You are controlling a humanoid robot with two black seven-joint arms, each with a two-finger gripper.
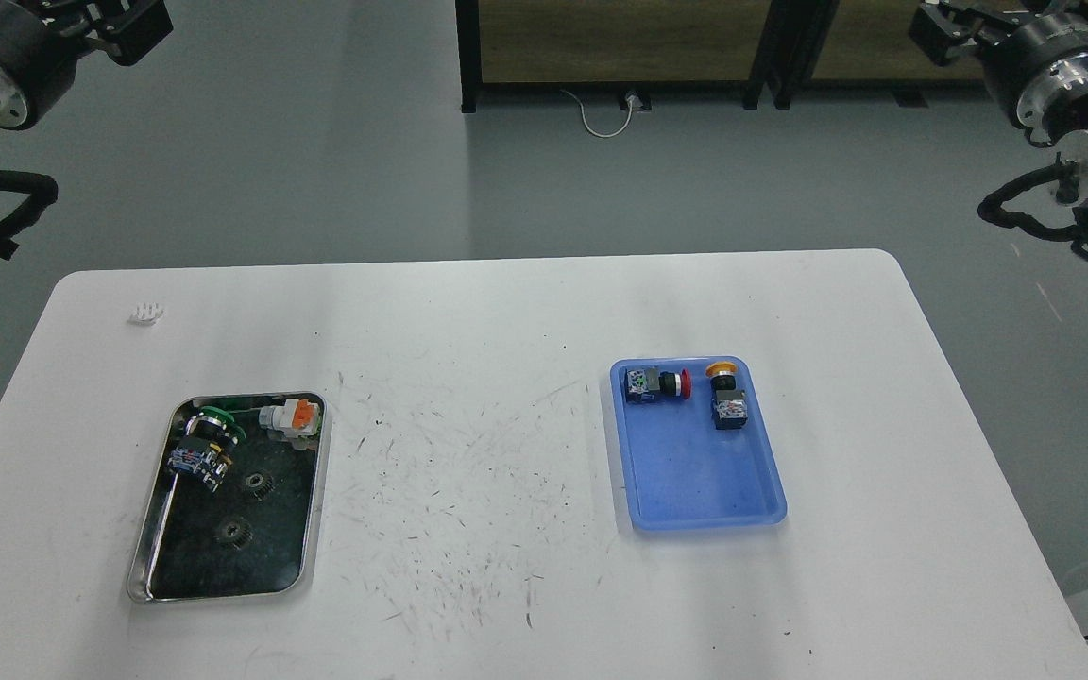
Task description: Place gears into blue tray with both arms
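- Both grippers hang high off the table, holding nothing: left gripper [133, 33] and right gripper [945, 33] are dark and partly cropped, so I cannot tell their spread.
- Two gears [258, 484] [232, 532] lie in the steel tray [312, 529]; the blue tray [695, 482] holds only switches.
- Judged: no gear is picked yet; next, the left arm must descend onto a gear.

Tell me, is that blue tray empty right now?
Not empty. The blue tray holds two push-button switches at its far end, one red-capped, one yellow-capped. No gears in it.
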